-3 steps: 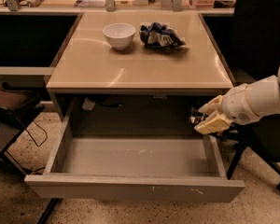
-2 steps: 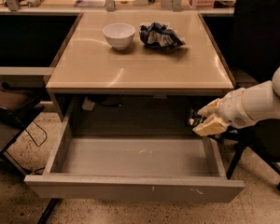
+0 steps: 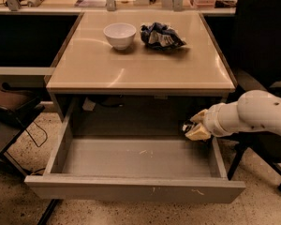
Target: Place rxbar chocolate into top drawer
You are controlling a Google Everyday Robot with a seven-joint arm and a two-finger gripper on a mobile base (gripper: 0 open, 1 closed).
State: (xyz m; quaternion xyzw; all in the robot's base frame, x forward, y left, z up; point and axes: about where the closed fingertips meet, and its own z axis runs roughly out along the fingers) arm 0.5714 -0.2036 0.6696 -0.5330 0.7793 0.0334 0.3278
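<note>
Grey metal, the top drawer (image 3: 131,159) stands pulled open below the surface (image 3: 140,71). We see our tool (image 3: 194,125) over its right rear corner, clamped on the rxbar chocolate (image 3: 186,125). Only a dark end pokes leftward, so we cannot tell its long axis.

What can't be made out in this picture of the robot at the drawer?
Camera view:
- rxbar chocolate: only a dark sliver shows, held in the gripper by the top drawer's right rear corner; the gripper covers the rest.
- Drawer's back: shadowed under the desk top.
- Arm: cut off by the right edge.
- Crumpled bag: print too small to read.
</note>
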